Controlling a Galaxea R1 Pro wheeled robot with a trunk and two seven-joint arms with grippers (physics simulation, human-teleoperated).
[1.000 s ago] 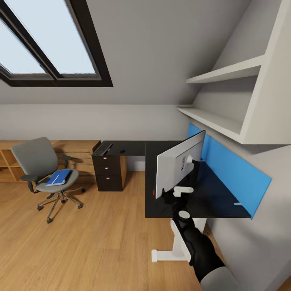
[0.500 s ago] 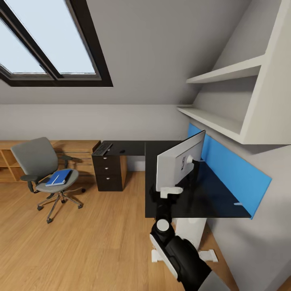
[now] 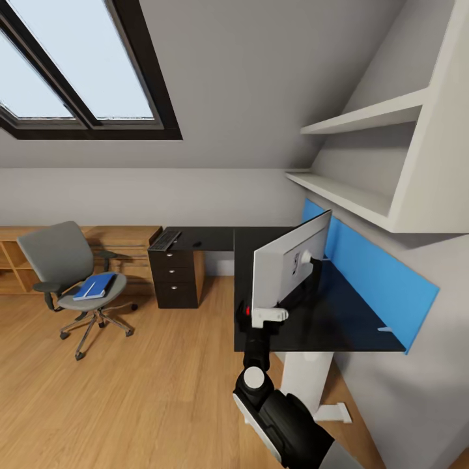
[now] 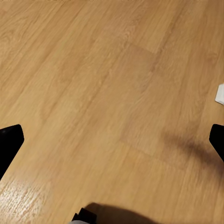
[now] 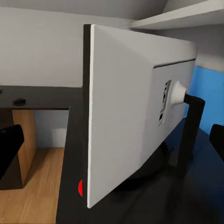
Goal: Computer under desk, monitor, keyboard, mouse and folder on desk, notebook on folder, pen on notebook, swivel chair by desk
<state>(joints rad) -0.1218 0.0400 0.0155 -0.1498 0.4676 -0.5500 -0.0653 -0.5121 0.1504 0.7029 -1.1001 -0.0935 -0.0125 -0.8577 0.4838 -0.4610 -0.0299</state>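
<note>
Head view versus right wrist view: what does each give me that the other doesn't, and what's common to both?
Head view alone: the swivel chair with the blue folder on its seat, the keyboard at the desk's far end, the skylight, and the right end effector at the monitor's lower near corner.

Right wrist view alone: a close look at the stand arm joining the monitor's white back.

Both: the monitor with its red dot, the desk, the mouse, the blue back panel.

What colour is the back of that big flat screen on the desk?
White; the wide flat monitor's back shows best in the right wrist view.
</note>
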